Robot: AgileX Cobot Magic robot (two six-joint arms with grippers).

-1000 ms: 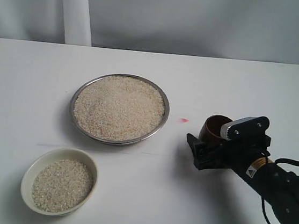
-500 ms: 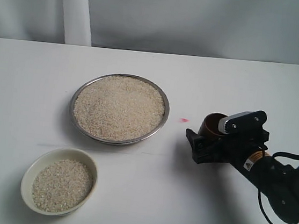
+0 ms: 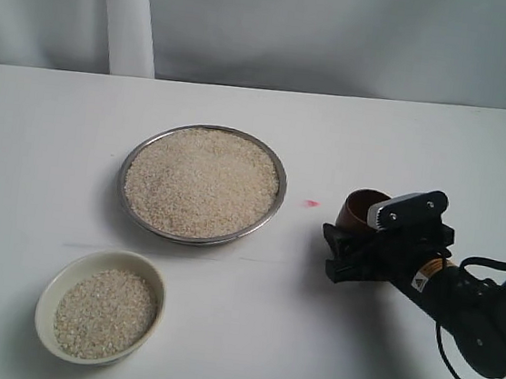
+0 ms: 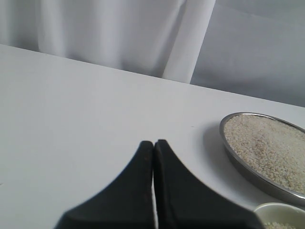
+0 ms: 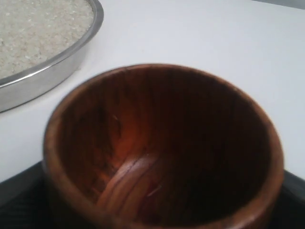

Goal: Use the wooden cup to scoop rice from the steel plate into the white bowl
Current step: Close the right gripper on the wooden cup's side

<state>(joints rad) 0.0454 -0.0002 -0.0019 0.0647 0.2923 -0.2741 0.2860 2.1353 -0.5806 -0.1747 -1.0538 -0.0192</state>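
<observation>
We see the wooden cup [image 3: 360, 209] standing upright on the bench [image 3: 40, 129], to the right of the steel plate [image 3: 122, 179] and well apart from it. Its mouth faces up and its long axis runs straight up from the bench. The right wrist view looks down into the mouth onto bare, dark reddish wood.

The right gripper [image 3: 367, 232] lies low over the bench with the cup between its jaws. One black finger [image 5: 19, 188] shows just beside the cup's wall, but we cannot tell whether the jaws press on the cup.

The left gripper [image 4: 153, 148] is closed, its two black fingers touching along their length, with nothing between them.

Rice [image 3: 203, 182] fills the plate. The white bowl [image 3: 108, 254] sits nearer the camera, left of the plate, with more rice inside.
</observation>
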